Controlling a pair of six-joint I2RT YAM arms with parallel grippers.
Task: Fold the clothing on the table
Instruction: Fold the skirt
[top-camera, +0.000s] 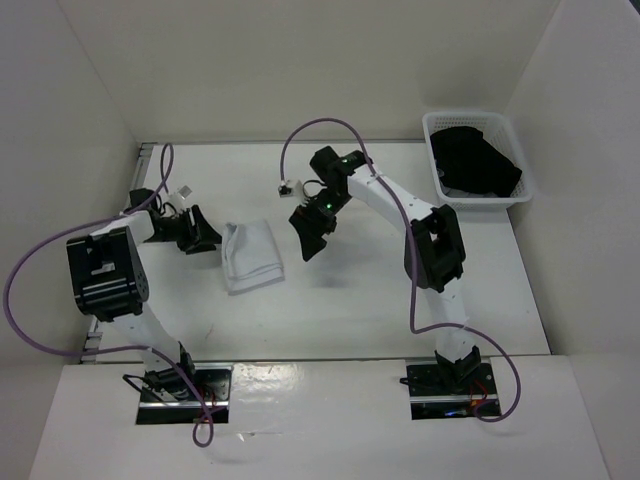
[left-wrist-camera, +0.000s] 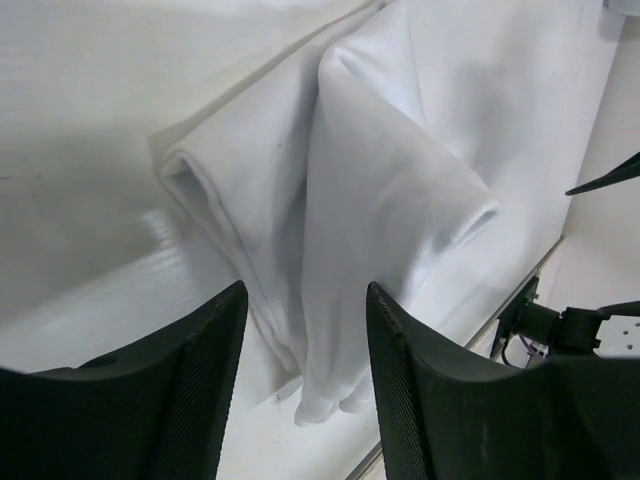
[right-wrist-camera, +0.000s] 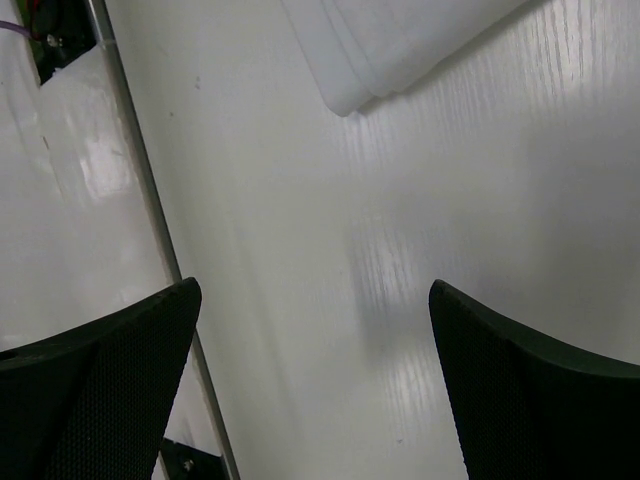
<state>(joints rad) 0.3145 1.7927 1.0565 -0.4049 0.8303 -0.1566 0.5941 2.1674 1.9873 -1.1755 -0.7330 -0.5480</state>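
The white clothing (top-camera: 250, 256) lies folded into a small layered rectangle on the table (top-camera: 370, 310), left of centre. My left gripper (top-camera: 205, 236) sits at its left edge. In the left wrist view the left gripper (left-wrist-camera: 306, 290) is open, with the tip of the rolled clothing (left-wrist-camera: 370, 200) lying between the fingers (left-wrist-camera: 205, 390) and untouched by either pad. My right gripper (top-camera: 310, 238) hovers just right of the clothing. It (right-wrist-camera: 313, 290) is wide open over the bare table (right-wrist-camera: 450, 200), with only a folded corner of the clothing (right-wrist-camera: 400, 40) ahead of it.
A white lattice basket (top-camera: 517, 150) holding a black garment (top-camera: 475, 162) stands at the far right corner. A metal rail (right-wrist-camera: 140, 170) runs along the table's edge by the right gripper. White walls enclose the table on three sides.
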